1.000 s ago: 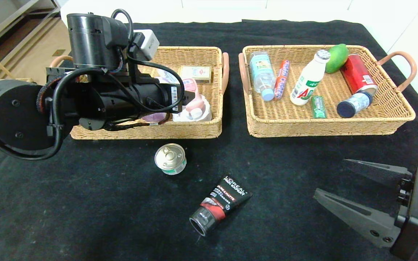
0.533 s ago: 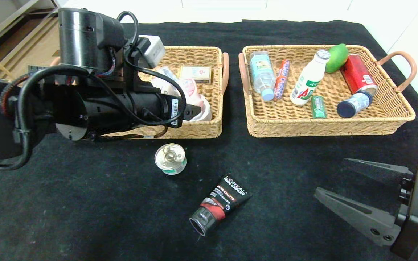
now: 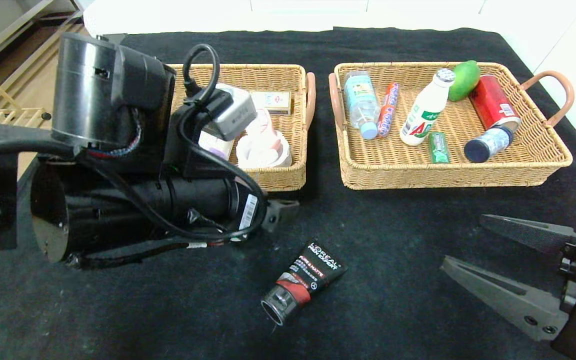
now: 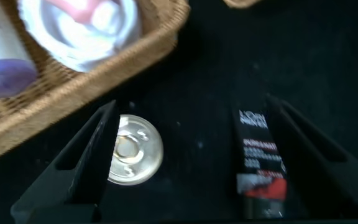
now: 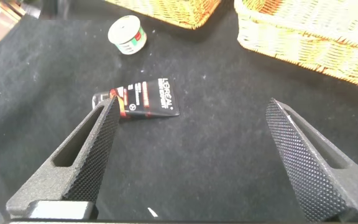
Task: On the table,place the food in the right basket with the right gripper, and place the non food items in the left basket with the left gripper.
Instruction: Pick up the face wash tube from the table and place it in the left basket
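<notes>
Just in front of the left basket my left gripper (image 4: 185,155), jaws apart, straddles tin (image 4: 132,150) and black tube (image 4: 261,165); I might grab the food by mistake.

left arm (image 3: 133,200) over tin (image 4: 132,150), black tube (image 3: 303,282) unobstructed

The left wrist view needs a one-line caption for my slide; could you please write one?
Open left gripper above the table, round tin and black tube between its fingers, basket behind.
</notes>
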You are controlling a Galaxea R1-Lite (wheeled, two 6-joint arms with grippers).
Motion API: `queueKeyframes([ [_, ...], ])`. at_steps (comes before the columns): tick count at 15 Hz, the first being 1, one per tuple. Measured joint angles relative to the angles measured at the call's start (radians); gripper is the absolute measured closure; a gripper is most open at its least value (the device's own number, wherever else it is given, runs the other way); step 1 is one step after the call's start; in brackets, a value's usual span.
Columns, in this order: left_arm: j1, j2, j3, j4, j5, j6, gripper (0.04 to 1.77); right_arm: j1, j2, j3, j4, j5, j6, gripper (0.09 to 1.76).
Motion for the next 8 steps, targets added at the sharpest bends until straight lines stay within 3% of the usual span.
queueKeyframes([
  [4,-0.093,-0.021,0.105,0.002,0.001,0.057,0.12,0.000,-0.006,0.000,0.000,0.000,-0.001,0.14],
  [8,-0.139,-0.022,0.182,0.001,0.003,0.072,0.11,0.000,-0.014,-0.002,0.000,0.001,-0.006,0.14],
])
